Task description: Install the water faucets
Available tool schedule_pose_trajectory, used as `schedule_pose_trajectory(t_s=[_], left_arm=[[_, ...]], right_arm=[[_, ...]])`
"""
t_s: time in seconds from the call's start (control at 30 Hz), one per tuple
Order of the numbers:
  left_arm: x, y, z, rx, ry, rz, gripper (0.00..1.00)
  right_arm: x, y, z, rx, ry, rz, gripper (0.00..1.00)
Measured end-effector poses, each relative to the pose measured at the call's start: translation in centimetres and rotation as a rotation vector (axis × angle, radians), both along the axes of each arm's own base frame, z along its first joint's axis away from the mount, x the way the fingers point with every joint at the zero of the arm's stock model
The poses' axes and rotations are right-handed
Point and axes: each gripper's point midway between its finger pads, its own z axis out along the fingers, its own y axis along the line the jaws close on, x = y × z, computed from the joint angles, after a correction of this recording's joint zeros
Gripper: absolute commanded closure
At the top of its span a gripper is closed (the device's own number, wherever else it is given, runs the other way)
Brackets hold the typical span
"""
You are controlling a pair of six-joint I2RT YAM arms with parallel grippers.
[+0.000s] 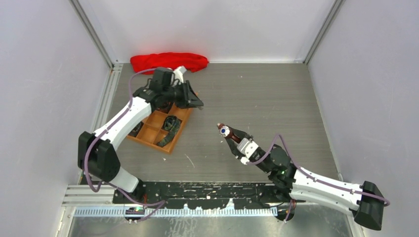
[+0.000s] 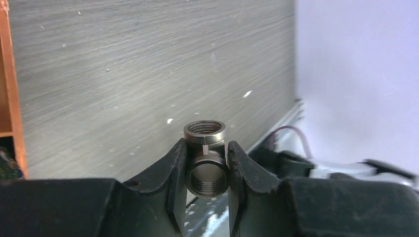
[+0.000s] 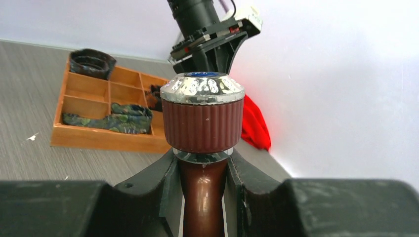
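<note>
My right gripper is shut on a water faucet, held above the table middle. In the right wrist view the faucet has a reddish-brown ribbed knob with a silvery cap, and its smooth brown stem sits between my right gripper's fingers. My left gripper hovers by the far right corner of the wooden tray. In the left wrist view my left gripper is shut on a dark metal threaded pipe fitting with one open end up and one facing the camera.
The tray holds dark coiled straps in its compartments. A red cloth lies against the back wall. White walls close in both sides. The tray's edge shows at the left of the left wrist view.
</note>
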Motion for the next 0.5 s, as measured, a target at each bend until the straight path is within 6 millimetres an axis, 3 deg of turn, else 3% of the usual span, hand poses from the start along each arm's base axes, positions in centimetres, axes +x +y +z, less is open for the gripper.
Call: schedule_pose_trajectory(t_s=[0.13,0.23,0.5], left_arm=[[-0.2,1.3,1.8,-0.192,0.059,0.06,1.0],[-0.9,0.9,4.0,-0.283,0.073,0.047,1.0],[-3.2,0.7,13.9,-0.572,-0.045,-0.061,1.0]], right_arm=[[-1.2,1.5,1.2,-0.024,-0.114,0.092,1.0],[-1.9,2.4,2.2,-0.019,-0.178,0.142,1.0],[-3.8,3.4,7.0,0.056,-0.353,0.231,1.0]])
